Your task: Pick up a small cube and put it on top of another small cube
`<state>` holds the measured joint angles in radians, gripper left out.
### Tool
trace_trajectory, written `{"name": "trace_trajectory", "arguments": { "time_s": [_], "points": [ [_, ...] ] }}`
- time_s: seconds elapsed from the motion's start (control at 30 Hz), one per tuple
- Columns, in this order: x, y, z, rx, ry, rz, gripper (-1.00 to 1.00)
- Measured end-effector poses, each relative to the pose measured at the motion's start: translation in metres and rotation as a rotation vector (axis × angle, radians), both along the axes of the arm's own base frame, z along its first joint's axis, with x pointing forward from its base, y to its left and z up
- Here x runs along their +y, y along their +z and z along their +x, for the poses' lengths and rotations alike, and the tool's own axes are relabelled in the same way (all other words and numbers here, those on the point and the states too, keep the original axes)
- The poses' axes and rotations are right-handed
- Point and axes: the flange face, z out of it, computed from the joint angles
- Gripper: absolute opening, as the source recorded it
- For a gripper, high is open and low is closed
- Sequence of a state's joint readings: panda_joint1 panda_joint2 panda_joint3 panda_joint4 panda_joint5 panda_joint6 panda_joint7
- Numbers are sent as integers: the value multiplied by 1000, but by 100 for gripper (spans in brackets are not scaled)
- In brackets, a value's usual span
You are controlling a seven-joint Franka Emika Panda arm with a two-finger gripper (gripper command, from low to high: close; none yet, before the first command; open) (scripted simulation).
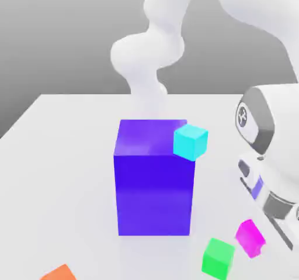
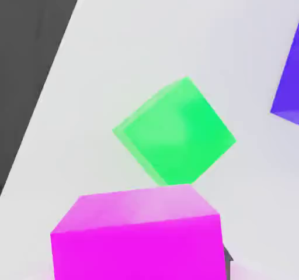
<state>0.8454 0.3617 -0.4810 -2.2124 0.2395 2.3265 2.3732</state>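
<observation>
Magenta cube [image 1: 250, 237], pinched in the nearly closed gripper [image 1: 257, 245], hangs just above the worktop [image 1: 64, 156] near its front edge, beside the green cube [image 1: 218, 259]. It looks rigid, light and smooth-faced, so flat opposite sides suit the hold best. No writing or labels appear anywhere.

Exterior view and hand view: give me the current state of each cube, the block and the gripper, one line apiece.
magenta cube: tilted, close to the green one.
green cube: on the table, nothing on top.
cyan cube: at the blue block's upper corner, on the exterior view's right.
blue block: upright on the table.
orange cube: on the table, partly cut off.
gripper: shut.
</observation>
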Motion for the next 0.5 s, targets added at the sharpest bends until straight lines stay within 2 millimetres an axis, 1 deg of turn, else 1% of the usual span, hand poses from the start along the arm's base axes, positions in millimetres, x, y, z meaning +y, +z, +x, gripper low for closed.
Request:
{"name": "trace_trajectory", "arguments": {
  "time_s": [0.23,0.27,0.3,0.37,0.4,0.5],
  "points": [
    [-42,24,-28,-172,-405,12,-100],
    [-45,18,-30,-183,-432,16,-100],
    [-46,7,-30,-189,-446,18,-100],
    [-47,-21,-31,-194,-456,19,-100],
    [-47,-31,-31,-195,-458,19,100],
    [-47,-31,-31,-195,-458,19,100]
  ]
}}
